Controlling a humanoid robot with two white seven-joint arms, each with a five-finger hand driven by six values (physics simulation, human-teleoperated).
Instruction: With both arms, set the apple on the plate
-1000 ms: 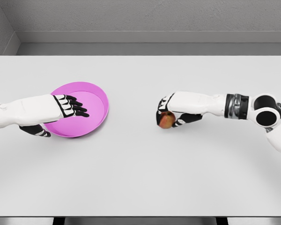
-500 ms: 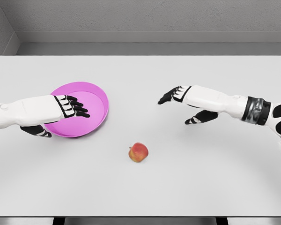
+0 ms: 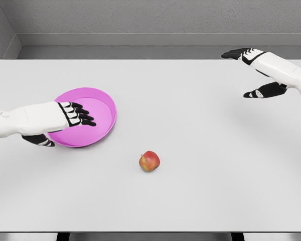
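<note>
- The apple (image 3: 149,161) lies loose on the white table (image 3: 200,191), near the middle and toward the near edge, to the right of the plate (image 3: 103,103) and apart from it.
- Neither hand touches the apple.
- The left hand (image 3: 70,116) hovers open over the left part of the pink plate, fingers over the inside and thumb below the edge; the plate lies flat on the table.
- The right hand (image 3: 253,65) hangs over the far right corner, well apart from the apple, fingers spread wide and holding nothing.
- The apple is round, firm and smooth-skinned, probably light; I judge it will roll at a nudge and slip from a shallow pinch.
- The best hold is likely from above, fingers around its widest part with the thumb opposite, closing evenly so it is not pushed away.
- The plate's raised wall should keep the apple from rolling out once set inside.
- The task looks undone: the apple is on the table, not on the plate.
</note>
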